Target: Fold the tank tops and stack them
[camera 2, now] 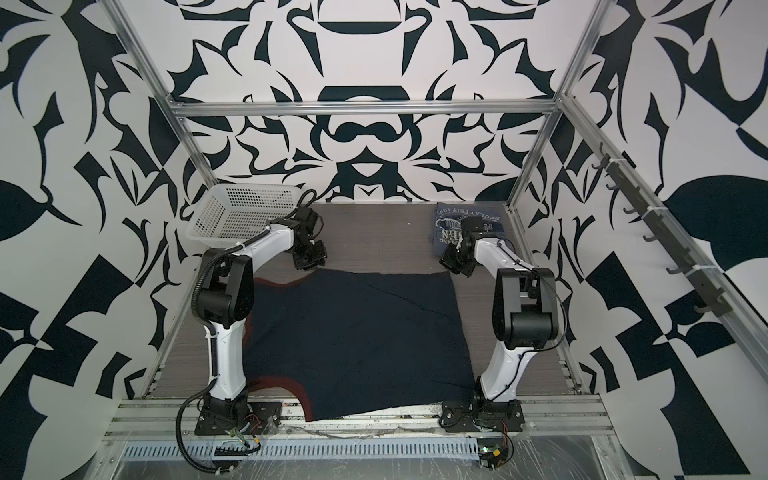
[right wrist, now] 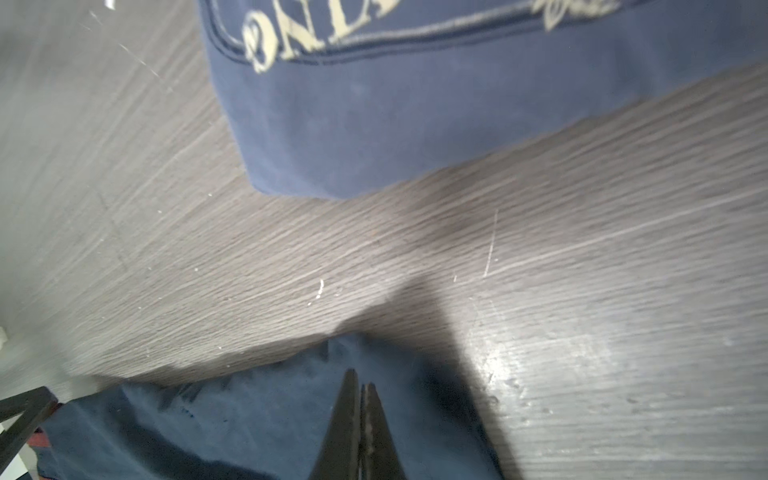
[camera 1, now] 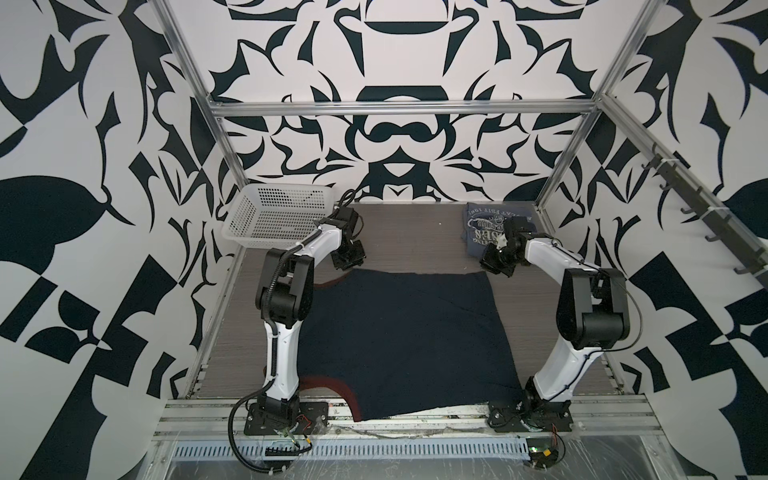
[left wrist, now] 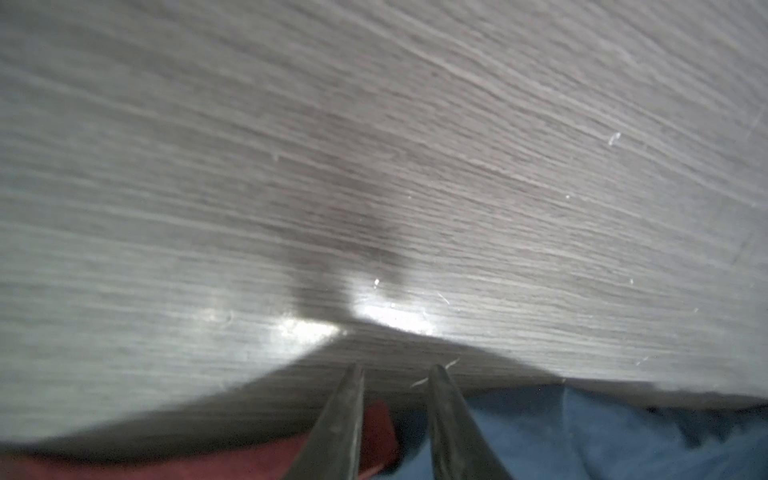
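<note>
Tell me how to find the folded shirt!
Look at the grey table and go to its far right corner, across from the white basket. The folded tank top lies there as a small slate-blue bundle with white lettering, unlike the big navy tank top with red trim spread flat in the middle.

Walls (camera 1: 395, 58) on three sides: white, with bold black abstract shapes, in both top views. Aluminium frame (camera 1: 395, 109): one bar across the back, posts up the corners. Tabletop (camera 1: 411, 232): grey wood-grain. The left wrist view shows fine scratches and bright glare patches (left wrist: 386, 316) on it. Rail of dark hooks (camera 1: 706, 216) on the right wall. Slotted duct (camera 1: 374, 451) along the front edge.
</note>
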`<state>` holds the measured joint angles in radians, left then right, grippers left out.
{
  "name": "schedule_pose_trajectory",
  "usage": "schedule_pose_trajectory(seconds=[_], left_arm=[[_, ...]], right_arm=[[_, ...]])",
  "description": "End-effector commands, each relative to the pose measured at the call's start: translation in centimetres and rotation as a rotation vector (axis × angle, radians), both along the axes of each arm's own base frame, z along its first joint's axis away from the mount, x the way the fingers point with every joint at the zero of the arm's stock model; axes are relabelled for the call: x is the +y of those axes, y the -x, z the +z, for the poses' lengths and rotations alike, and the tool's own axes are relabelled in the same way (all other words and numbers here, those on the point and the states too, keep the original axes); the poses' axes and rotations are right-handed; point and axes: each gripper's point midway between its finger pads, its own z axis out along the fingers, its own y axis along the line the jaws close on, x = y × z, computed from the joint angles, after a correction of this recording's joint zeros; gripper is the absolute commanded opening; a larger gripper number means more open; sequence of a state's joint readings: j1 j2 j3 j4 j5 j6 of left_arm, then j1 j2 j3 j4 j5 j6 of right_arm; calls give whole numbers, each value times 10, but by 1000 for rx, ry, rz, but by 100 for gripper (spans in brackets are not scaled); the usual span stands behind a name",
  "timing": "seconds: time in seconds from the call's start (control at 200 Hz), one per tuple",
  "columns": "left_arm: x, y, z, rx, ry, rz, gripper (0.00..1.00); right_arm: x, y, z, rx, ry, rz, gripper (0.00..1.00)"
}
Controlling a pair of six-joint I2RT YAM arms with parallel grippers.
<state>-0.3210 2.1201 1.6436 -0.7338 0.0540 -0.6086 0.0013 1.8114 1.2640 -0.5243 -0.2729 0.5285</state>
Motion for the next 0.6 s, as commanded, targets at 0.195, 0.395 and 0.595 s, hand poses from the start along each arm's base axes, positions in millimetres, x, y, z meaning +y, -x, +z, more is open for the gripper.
schedule_pose_trajectory(seconds=[0.195, 0.395, 0.595], left_arm=[[4, -1, 34, -120, 11, 17, 14], [5, 0, 29, -116, 10, 27, 15], [2, 0, 13, -76, 13, 20, 16]], right_arm=[[-8, -1, 15, -45, 12, -30, 0], [-21, 7, 1, 1, 12, -44, 25], [-23, 11, -19, 57, 30, -28, 37]])
